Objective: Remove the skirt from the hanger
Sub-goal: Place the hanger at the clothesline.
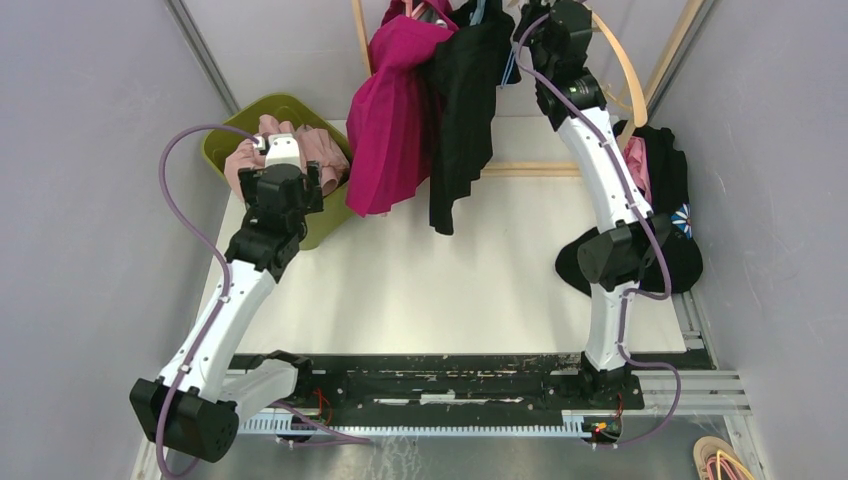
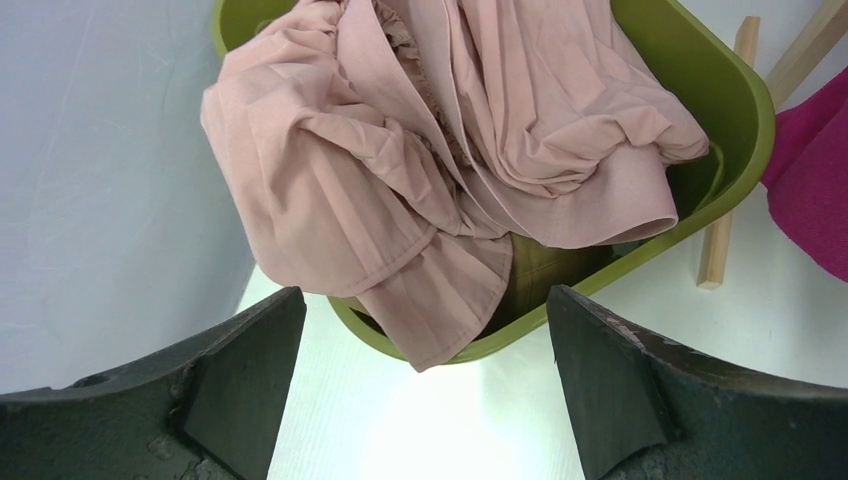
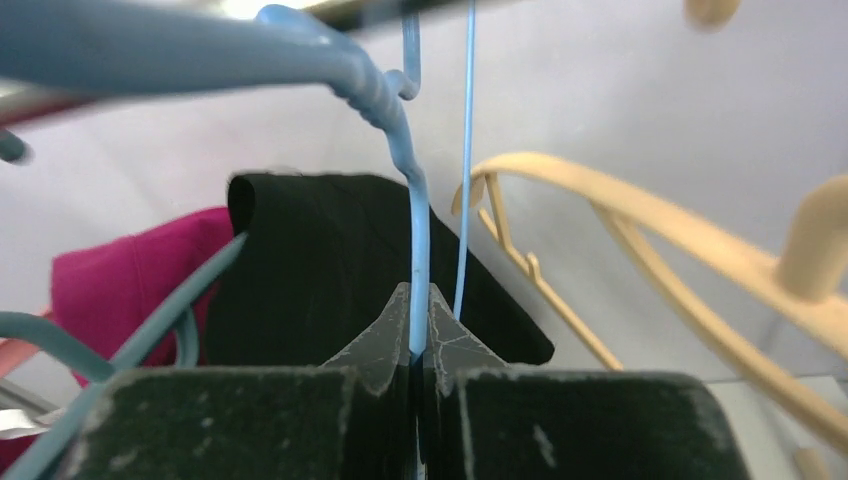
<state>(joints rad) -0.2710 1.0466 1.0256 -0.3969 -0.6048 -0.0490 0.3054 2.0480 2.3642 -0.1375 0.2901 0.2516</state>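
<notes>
Up at the rail, the right gripper [image 3: 418, 300] is clamped tight, its jaws pinched together on the thin wire of the blue hanger [image 3: 395, 110], just below the twisted neck. The black skirt [image 3: 320, 270] is on another hanger, draped right behind the closed fingertips, and from above it hangs down long over the back of the counter [image 1: 450, 290]. Just to its left a magenta garment [image 1: 395, 120] hangs from the same rail, touching the black one along its edge. On the other side of the gripper, pale wooden hangers [image 3: 640, 210] dangle bare. Over on the left, the left gripper [image 2: 425, 390] is spread wide with nothing between its fingers, and it hovers above the near rim of the green bin [image 2: 740, 110]. A pink pleated skirt [image 2: 400, 150] is heaped in that bin, with one fold spilling over the near wall and another over the left side. The bin sits at the back left corner of the counter, close beside the hem of the magenta garment. A dark pile of clothes [image 1: 670, 190] lies at the right edge of the counter, partly behind the right arm, with a bit of pink and a flower print showing in it
</notes>
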